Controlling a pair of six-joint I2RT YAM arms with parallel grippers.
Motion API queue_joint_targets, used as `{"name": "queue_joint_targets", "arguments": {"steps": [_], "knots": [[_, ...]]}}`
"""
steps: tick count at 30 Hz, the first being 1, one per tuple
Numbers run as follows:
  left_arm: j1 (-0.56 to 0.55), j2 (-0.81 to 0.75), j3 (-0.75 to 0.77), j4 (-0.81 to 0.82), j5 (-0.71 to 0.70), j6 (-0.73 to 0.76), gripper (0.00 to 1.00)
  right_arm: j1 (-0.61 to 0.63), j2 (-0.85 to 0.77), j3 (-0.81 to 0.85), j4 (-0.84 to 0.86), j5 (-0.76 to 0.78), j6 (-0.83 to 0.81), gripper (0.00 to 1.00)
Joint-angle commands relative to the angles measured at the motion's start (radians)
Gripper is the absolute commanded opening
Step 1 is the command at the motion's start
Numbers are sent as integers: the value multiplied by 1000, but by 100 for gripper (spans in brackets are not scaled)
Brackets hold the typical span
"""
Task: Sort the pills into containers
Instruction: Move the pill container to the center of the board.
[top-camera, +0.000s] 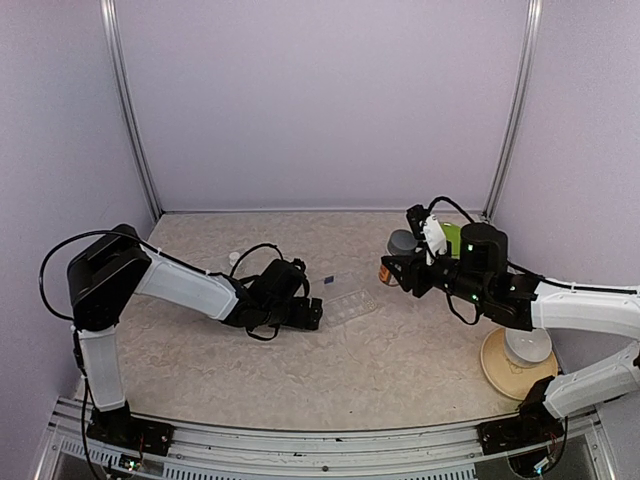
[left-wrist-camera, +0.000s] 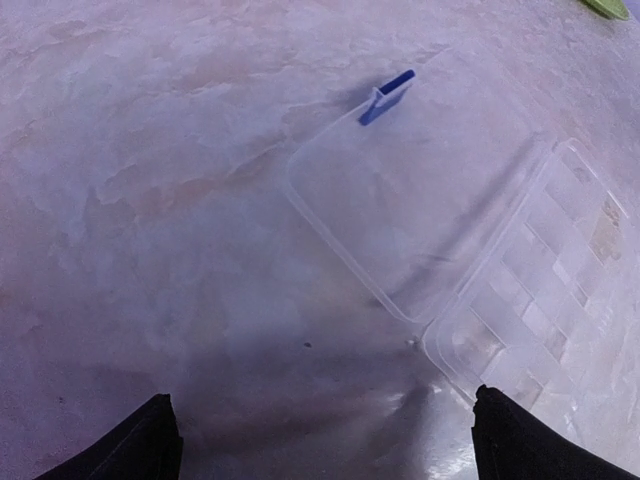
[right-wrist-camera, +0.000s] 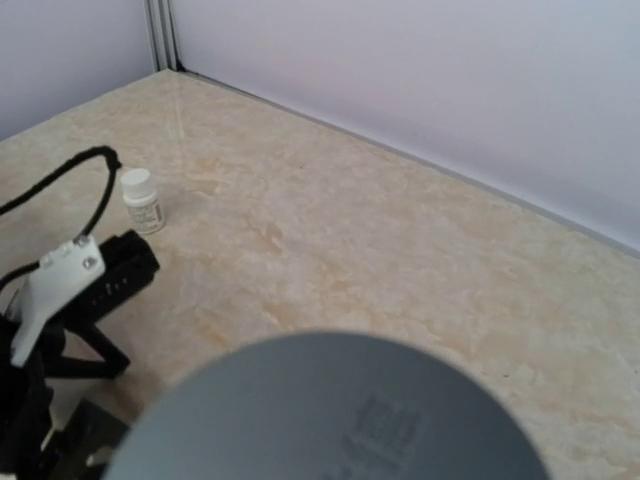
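The marbled beige surface (top-camera: 400, 385) is flanked by two arms. The left arm (top-camera: 185, 285) is stretched low toward the middle of the surface. The left jaws are held wide open just above it, with nothing between them. The right arm (top-camera: 580, 305) is reached in from the right toward the middle. The right jaws are closed on an amber bottle (top-camera: 384, 272), whose grey cap (right-wrist-camera: 330, 410) fills the lower part of the right wrist view.

A tan plate (top-camera: 492, 368) carrying a white bowl (top-camera: 527, 345) is set near the right edge. A green plate (top-camera: 453, 236) is seen in the far right corner, behind the right wrist.

The clear pill box (top-camera: 352, 303) is laid open near the middle of the surface, just ahead of the left jaws. Its flat lid (left-wrist-camera: 420, 180) is folded out to the back, and the row of compartments (left-wrist-camera: 550, 290) lies to the front.

A small white bottle (top-camera: 235, 258) stands upright toward the far left, well apart from the box. A blue clasp (left-wrist-camera: 385, 97) sits on the lid's outer edge. A tiny dark speck, possibly a pill (left-wrist-camera: 306, 345), lies on the bare surface just beside the lid, outside the compartments.
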Motion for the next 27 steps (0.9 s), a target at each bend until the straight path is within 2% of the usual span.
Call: {"name": "queue_joint_targets", "arguments": {"steps": [1,13,19,27], "knots": [[-50,29,34,-4,42,-19,99,11,-55,-12,22,13,2,46],[-91,43,55,16,90,-35,99,12,-71,-14,3,1,4,47],[-94,61,63,111,196,-8,99,12,-73,-14,1,-2,3,47],[-76,117,100,154,236,21,99,11,-77,-11,-12,4,-1,48]]}}
